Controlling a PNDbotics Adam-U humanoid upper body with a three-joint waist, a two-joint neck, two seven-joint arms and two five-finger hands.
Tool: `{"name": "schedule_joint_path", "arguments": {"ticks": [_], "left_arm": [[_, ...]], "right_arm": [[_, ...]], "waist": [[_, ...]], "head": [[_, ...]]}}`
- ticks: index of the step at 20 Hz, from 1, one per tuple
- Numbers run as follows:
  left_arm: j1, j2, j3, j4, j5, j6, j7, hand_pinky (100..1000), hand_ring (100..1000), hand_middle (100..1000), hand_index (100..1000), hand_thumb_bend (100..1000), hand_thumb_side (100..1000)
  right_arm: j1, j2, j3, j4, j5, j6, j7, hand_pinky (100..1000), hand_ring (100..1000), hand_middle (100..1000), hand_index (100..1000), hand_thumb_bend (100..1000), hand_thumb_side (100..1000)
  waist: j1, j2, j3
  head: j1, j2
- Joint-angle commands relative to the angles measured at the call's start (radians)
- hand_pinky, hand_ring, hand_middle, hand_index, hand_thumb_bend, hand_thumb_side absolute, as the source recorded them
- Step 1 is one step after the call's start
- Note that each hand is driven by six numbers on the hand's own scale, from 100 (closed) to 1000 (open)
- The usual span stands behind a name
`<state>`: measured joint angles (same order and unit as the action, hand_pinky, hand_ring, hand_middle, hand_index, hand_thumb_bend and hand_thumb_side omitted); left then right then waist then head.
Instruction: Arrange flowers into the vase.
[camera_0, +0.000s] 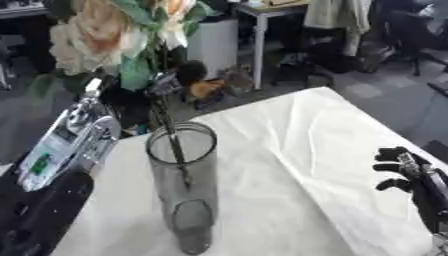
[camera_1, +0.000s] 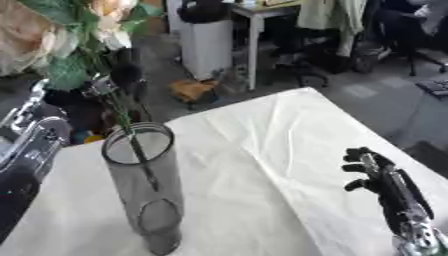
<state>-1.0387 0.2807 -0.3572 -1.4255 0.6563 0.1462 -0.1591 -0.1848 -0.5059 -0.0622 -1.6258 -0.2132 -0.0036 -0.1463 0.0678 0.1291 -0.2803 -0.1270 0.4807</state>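
A tall clear glass vase (camera_0: 184, 185) stands on the white-clothed table (camera_0: 306, 165) at the left front. A bunch of cream and peach flowers (camera_0: 92, 40) with green leaves is held above it. A thin stem (camera_0: 178, 150) runs down through the vase's mouth, its end partway down inside. My left hand (camera_0: 166, 82) is curled round the stems well above the rim, and its silver and black arm comes in from the lower left. My right hand (camera_1: 372, 167) hovers at the right above the cloth, fingers relaxed and holding nothing.
The table's far edge runs diagonally behind the vase. Beyond it on the floor are a white cabinet (camera_1: 208, 45), a desk leg (camera_0: 259, 50) and an orange object (camera_1: 192, 90). Creased white cloth stretches between the vase and my right hand.
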Motion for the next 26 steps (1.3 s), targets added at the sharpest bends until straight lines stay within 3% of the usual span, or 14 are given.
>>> {"name": "schedule_joint_path", "arguments": {"ticks": [1, 10, 19, 26], "left_arm": [[-0.015, 0.012, 0.014, -0.005, -0.023, -0.006, 0.002, 378, 379, 402, 459, 842, 213], [-0.007, 0.018, 0.016, 0.018, -0.132, -0.027, -0.030, 568, 616, 577, 593, 877, 289], [0.000, 0.037, 0.021, 0.034, -0.267, -0.016, -0.108, 673, 731, 676, 685, 912, 360], [0.005, 0.045, 0.023, 0.040, -0.315, -0.008, -0.149, 715, 762, 717, 720, 946, 438]], "right_arm": [[-0.011, -0.020, -0.012, -0.008, 0.004, -0.001, 0.002, 478, 713, 691, 778, 100, 841], [-0.010, -0.019, -0.014, -0.007, 0.004, -0.002, 0.003, 478, 713, 691, 777, 100, 840], [-0.008, -0.019, -0.016, -0.006, 0.003, -0.003, 0.003, 478, 713, 691, 776, 100, 840], [-0.006, -0.018, -0.017, -0.005, 0.003, -0.003, 0.002, 478, 713, 691, 776, 100, 840]], "waist": [[-0.012, -0.012, 0.002], [-0.013, -0.012, 0.004], [-0.016, -0.013, 0.006], [-0.019, -0.015, 0.006]], "head": [[-0.006, -0.010], [-0.011, -0.011], [-0.016, -0.008], [-0.019, -0.007]]}}
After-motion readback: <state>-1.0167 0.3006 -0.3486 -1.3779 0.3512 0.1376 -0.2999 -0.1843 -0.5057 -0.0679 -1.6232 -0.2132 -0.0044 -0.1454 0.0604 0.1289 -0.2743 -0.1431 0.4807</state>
